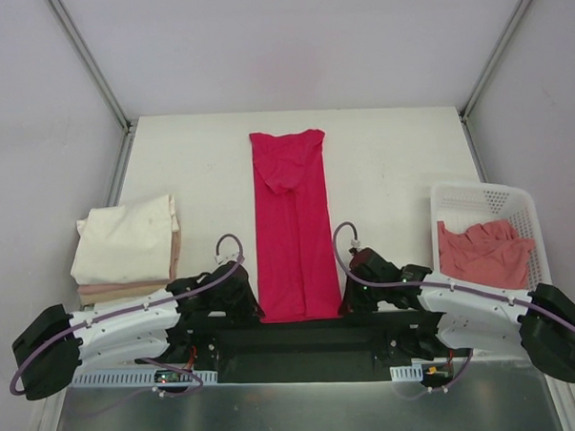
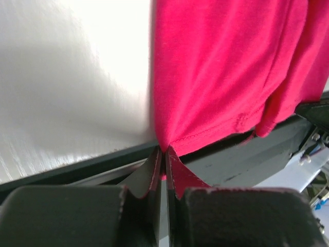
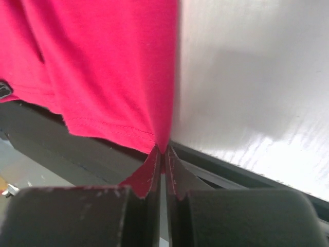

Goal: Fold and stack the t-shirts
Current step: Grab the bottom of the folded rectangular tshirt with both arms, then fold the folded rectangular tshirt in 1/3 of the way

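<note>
The crimson-pink t-shirt [image 1: 293, 230] lies as a long narrow strip down the middle of the table, sleeves folded in, collar end far. My left gripper [image 1: 251, 308] is shut on its near left hem corner [image 2: 164, 146]. My right gripper [image 1: 345, 304] is shut on its near right hem corner [image 3: 163, 146]. Both corners sit at the table's near edge. A cream-white t-shirt [image 1: 126, 240] lies folded at the left on top of a folded pale pink one [image 1: 119, 292]. A salmon-pink t-shirt [image 1: 485, 253] lies crumpled in the basket.
A white plastic mesh basket [image 1: 478, 200] stands at the right edge of the table. The black mounting bar [image 1: 303, 344] of the arms runs along the near edge. Metal frame posts rise at the far corners.
</note>
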Available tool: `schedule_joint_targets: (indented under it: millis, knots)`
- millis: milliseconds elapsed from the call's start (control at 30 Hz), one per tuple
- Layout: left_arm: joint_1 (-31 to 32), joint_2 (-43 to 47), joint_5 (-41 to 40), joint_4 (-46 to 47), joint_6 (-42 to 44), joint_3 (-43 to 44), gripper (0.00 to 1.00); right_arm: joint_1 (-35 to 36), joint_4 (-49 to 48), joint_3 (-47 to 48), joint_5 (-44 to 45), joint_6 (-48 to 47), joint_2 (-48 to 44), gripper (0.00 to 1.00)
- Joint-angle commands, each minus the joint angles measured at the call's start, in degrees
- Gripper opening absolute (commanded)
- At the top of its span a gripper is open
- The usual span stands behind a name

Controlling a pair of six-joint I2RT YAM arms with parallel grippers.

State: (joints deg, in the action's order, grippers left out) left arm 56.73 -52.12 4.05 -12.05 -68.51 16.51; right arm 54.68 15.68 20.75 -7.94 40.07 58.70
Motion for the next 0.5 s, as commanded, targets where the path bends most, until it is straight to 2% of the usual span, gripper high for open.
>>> schedule_joint_targets:
  millis: [0,233,300,433,467]
  knots:
    - [1.10,2.37,1.04,-2.01,0.22,1.58,0.00,1.75,0.93,2.18,0.12,-0.43,-2.53,0.01]
    - [0.75,2.20,-8.88,-2.88,3.29,9.05,0.00,0.44,7.60,13.34,9.42,-7.28,-1.66,0.01]
    - [-0.12,1.06,-11.87,-3.50,5.31,12.29,0.00,-1.32,8.14,16.85,9.61,-9.56,0.10,0.01]
    - [-6.44,-2.72,-11.44,-3.42,9.70,17.05,0.00,-4.40,8.22,23.18,11.19,-13.35,3.52,0.01]
    - [-9.76,-3.60,-10.92,-3.41,11.45,18.11,0.00,-5.88,8.22,24.41,11.46,-13.96,5.27,0.01]
